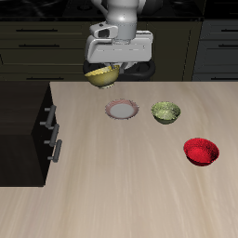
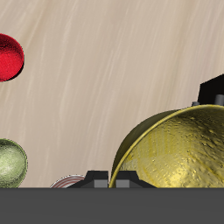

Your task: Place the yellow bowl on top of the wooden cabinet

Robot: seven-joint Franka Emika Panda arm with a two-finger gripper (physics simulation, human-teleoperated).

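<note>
a: we have the yellow bowl (image 1: 102,76) up off the table, tilted, pinched by its rim in our gripper (image 1: 110,67). from the wrist camera the yellow bowl (image 2: 175,150) fills much of the frame, hanging right against the fingers, so we judge the gripper closed on it.

b: and the cabinet (image 1: 28,125)? it sits at the table's side edge, nearer the front than we are, with its flat dark top lower than the bowl.

a: so the coming move is sideways toward that edge and a little forward, then down. a bowl has no long axis to mind, only its tilt.

b: what's around us? the small plate (image 1: 122,110) lies just below and in front, the green bowl (image 1: 165,112) beside it, the red bowl (image 1: 201,151) well apart on the far side. none lies between us and the cabinet.

a: agreed, nothing is in the way. the risk is setting it down tilted.
</note>
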